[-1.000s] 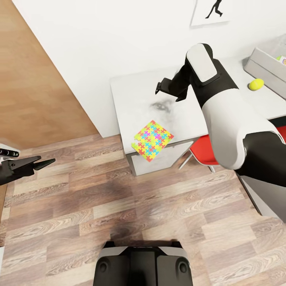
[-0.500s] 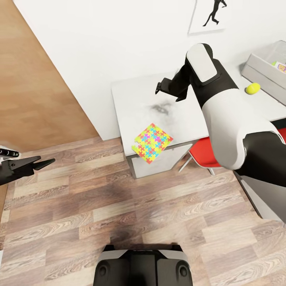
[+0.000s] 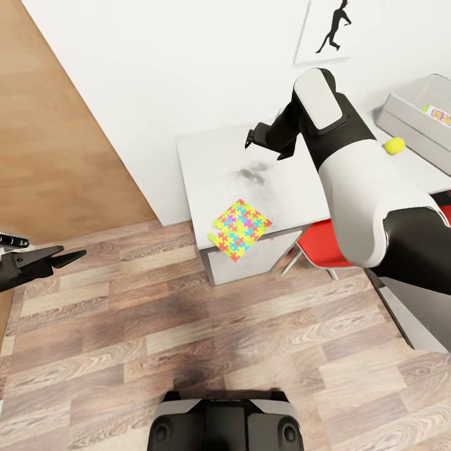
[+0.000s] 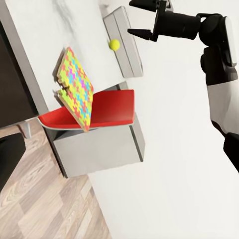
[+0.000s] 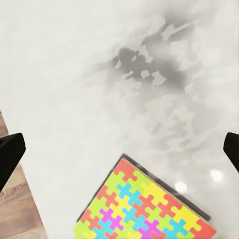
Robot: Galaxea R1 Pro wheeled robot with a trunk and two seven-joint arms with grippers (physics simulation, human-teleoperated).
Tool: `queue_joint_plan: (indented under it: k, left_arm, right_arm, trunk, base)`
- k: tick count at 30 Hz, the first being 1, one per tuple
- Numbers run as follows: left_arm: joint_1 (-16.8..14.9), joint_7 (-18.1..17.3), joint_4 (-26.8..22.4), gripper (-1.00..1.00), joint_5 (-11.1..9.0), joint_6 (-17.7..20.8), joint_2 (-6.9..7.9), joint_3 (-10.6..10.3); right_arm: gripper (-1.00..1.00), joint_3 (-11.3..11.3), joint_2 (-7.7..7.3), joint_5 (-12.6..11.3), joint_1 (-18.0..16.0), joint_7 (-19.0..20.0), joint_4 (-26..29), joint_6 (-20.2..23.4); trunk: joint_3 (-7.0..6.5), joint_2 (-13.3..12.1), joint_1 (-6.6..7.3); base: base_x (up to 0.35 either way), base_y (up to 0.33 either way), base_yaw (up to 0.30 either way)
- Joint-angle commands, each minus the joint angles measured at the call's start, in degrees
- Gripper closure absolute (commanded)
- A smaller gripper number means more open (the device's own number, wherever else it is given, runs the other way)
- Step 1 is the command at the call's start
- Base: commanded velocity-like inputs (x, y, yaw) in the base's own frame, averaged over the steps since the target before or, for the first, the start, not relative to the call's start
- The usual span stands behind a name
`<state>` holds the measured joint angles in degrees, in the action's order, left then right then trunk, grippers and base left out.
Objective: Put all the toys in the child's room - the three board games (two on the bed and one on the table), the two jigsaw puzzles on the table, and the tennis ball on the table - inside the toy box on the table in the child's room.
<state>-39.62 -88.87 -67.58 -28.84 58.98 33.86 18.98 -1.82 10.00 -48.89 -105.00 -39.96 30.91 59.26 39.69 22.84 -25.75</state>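
One jigsaw puzzle, a thin mosaic square, lies on the near left corner of the table, overhanging its edge. My right gripper hovers open above the tabletop, farther back than the puzzle, holding nothing. The tennis ball rests on the table beside the grey toy box. A colourful flat item shows inside the box. My left gripper hangs open over the floor, far left of the table.
A red chair is tucked under the table to the right of the grey drawers. A wooden panel stands on the left. My base is on the plank floor before the table.
The whole view has shifted a little, so the toy box and ball sit farther left in the picture. Both arms hold the same pose and the puzzle lies where it was.
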Motion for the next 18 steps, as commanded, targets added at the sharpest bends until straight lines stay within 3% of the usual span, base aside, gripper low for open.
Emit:
queue_joint_plan:
  k: [1,18]
  left_arm:
    - [0.0,-0.2,0.0,-1.00,0.0,0.6,0.01,0.0]
    - [0.0,-0.4,0.0,-1.00,-0.1,-0.9,-0.02,-0.1]
  right_arm:
    - [-1.00,-0.1,0.00,-0.5,0.0,-0.6,0.0,0.1]
    - [-1.00,-0.1,0.00,-0.5,0.0,-0.6,0.0,0.1]
  trunk:
    - [-0.03,0.1,-0.04]
    - [-1.64,0.1,-0.04]
  base:
    - [0.000,0.000,0.000]
    - [0.000,0.000,0.000]
